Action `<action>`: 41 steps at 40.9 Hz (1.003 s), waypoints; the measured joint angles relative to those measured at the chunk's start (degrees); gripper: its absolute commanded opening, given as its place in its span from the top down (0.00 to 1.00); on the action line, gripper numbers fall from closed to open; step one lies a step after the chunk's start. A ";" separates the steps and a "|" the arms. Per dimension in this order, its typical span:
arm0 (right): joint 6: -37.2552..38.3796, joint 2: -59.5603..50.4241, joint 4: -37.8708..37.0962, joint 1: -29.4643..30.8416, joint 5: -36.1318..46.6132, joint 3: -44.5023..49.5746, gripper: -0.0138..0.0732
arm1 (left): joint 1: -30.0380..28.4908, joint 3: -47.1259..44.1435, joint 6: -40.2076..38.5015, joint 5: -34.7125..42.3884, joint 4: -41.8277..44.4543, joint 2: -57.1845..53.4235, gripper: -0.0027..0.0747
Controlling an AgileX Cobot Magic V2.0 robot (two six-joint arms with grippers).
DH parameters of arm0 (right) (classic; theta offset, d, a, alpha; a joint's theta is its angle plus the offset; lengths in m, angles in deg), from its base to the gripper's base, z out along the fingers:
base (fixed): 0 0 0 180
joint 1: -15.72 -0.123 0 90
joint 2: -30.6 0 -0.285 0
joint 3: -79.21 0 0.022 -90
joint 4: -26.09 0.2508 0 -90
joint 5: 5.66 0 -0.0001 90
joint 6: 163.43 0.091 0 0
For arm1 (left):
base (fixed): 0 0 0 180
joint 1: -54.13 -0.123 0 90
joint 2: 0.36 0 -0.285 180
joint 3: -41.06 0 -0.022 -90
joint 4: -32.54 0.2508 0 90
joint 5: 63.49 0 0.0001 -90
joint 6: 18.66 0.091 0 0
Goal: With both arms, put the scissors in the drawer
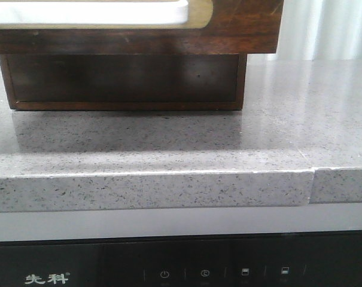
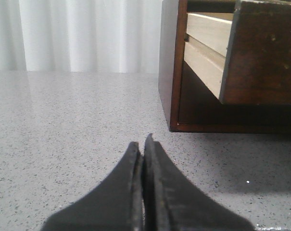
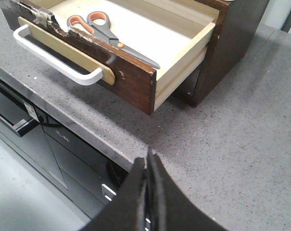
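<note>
Grey speckled stone countertop (image 1: 169,137) filling most of the front view, glossy enough to carry soft reflections and a broad shadow at the far side. Thick front edge with a vertical seam (image 1: 313,185) towards the right, the right-hand slab sitting slightly offset. Below the edge, a pale strip, then a black glass appliance panel (image 1: 181,266) with white Chinese characters at the left and small touch icons along the middle. White pleated curtains (image 2: 82,36) hanging behind the counter, lit brightly and evenly, showing again at the far right in the front view (image 1: 324,27). Dark cabinet fronts (image 3: 34,144) beneath the counter and pale grey floor (image 3: 20,202) seen from the right wrist.
</note>
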 measured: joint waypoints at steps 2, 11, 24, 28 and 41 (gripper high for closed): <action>0.00 0.00 0.00 0.00 0.00 0.00 0.92 | 0.00 0.00 0.00 0.00 0.00 0.00 0.99; 0.00 0.00 0.00 0.00 0.00 0.00 0.92 | 0.00 0.00 0.00 0.09 0.00 0.00 0.99; 0.00 0.00 0.00 0.00 0.00 0.00 0.92 | 0.00 0.00 0.00 0.09 0.00 0.00 0.99; 0.00 0.00 0.00 0.00 0.00 0.00 0.92 | 0.00 0.00 0.00 0.20 0.00 0.00 0.99; 0.00 -5.73 -1.13 7.42 7.59 9.57 0.92 | 0.00 0.00 0.00 0.20 0.00 0.00 0.99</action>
